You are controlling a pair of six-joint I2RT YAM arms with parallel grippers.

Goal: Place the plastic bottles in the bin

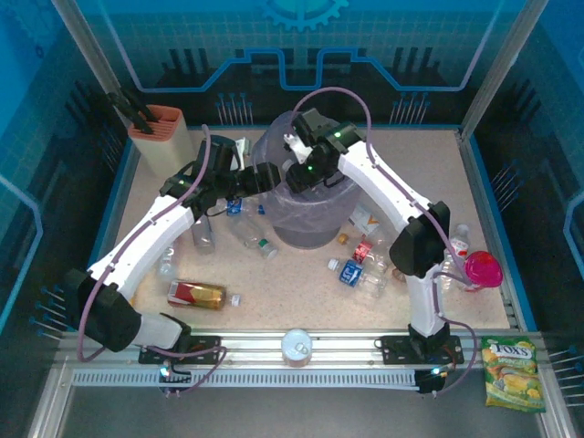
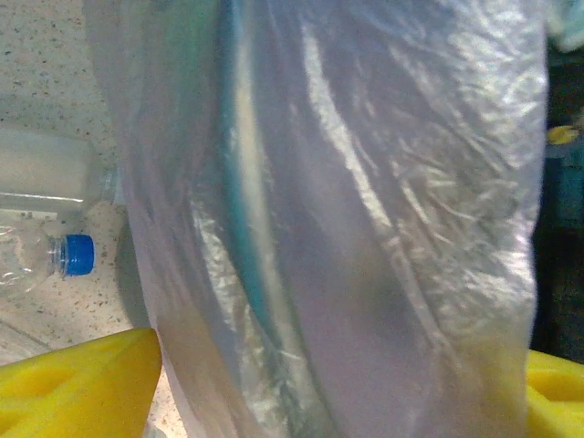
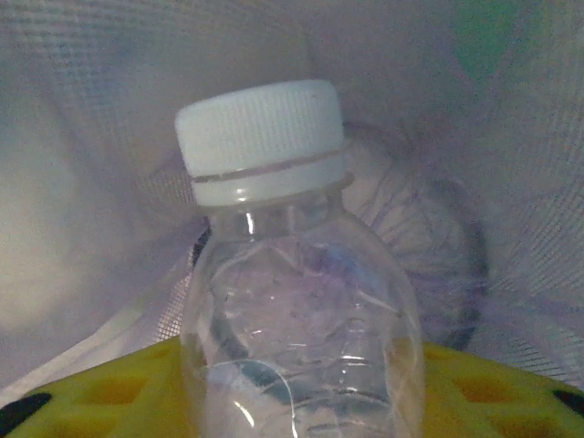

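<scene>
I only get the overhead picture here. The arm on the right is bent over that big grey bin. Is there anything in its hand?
Observer: Yes. Its wrist camera shows a clear bottle with a white cap between the yellow fingers of the right hand. I cannot tell whether they squeeze it.
Visitor: Is it over the bin already?
Observer: The translucent bag lining the bin lies behind the bottle on every side, so it looks to be inside the mouth.
Visitor: And the other arm?
Observer: The left hand has its fingers far apart, with the bagged side of the bin close up between them.
</scene>
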